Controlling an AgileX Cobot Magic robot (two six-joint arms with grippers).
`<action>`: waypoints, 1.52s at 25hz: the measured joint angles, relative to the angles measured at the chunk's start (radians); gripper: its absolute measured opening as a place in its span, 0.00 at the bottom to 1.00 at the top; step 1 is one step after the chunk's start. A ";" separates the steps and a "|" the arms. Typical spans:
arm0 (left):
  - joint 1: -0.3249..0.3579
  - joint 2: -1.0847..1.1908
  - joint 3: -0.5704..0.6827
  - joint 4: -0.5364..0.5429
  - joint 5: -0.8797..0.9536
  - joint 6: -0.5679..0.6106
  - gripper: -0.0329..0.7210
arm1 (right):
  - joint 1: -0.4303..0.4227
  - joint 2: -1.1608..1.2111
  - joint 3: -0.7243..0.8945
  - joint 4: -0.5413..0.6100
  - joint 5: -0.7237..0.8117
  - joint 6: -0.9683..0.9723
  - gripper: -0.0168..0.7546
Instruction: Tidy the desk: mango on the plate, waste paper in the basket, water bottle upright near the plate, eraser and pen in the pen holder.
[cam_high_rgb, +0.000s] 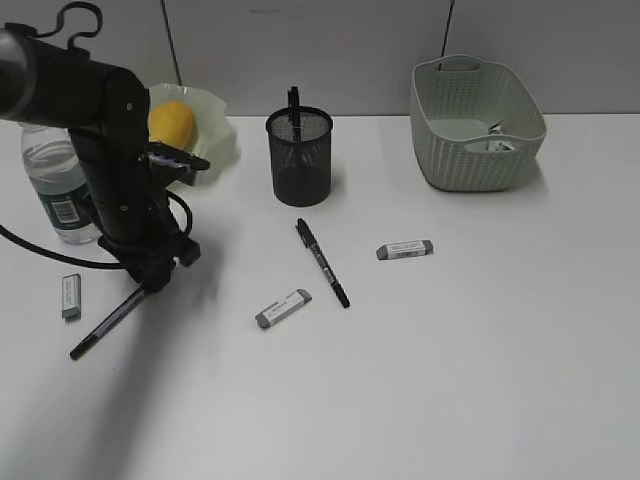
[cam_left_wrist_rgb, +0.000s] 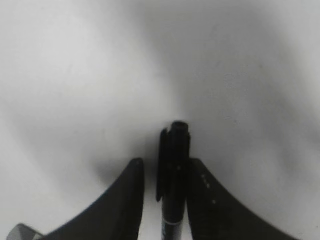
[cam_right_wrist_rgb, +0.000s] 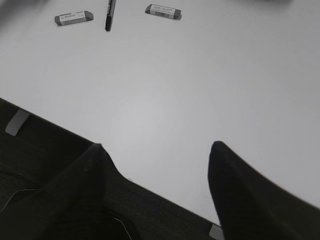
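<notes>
The white bench (cam_high_rgb: 480, 380) carries the green basket (cam_high_rgb: 440, 150) at back right with the waste paper (cam_high_rgb: 498, 141) inside. The water bottle (cam_high_rgb: 58, 185) stands upright at left beside the plate (cam_high_rgb: 218, 135) holding the mango (cam_high_rgb: 171, 123). The pen holder (cam_high_rgb: 299, 160) stands mid-bench. The left gripper (cam_left_wrist_rgb: 165, 195) has its fingers (cam_left_wrist_rgb: 125, 200) narrowed around a pen (cam_left_wrist_rgb: 173, 175), the right finger touching the pen and a thin gap on the other side. The right gripper (cam_right_wrist_rgb: 155, 165) hangs with its fingers wide apart, holding nothing. Three erasers (cam_high_rgb: 283, 308) lie loose.

We see the yellow-orange oblong mango (cam_high_rgb: 171, 122) in the pale green wavy-rimmed plate (cam_high_rgb: 218, 130) at the back left, the black mesh cylindrical pen holder (cam_high_rgb: 299, 156) to its right, and the pale green woven-texture plastic basket (cam_high_rgb: 475, 125) at the far right.
</notes>
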 joint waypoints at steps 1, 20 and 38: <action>0.000 0.000 0.000 0.007 -0.003 -0.015 0.33 | 0.000 0.000 0.000 0.000 0.000 0.000 0.68; -0.002 0.000 0.000 0.058 -0.016 -0.088 0.21 | 0.000 0.000 0.000 0.000 0.000 0.000 0.68; -0.002 -0.102 -0.315 -0.134 -0.070 -0.090 0.21 | 0.000 0.000 0.000 0.000 -0.002 0.000 0.67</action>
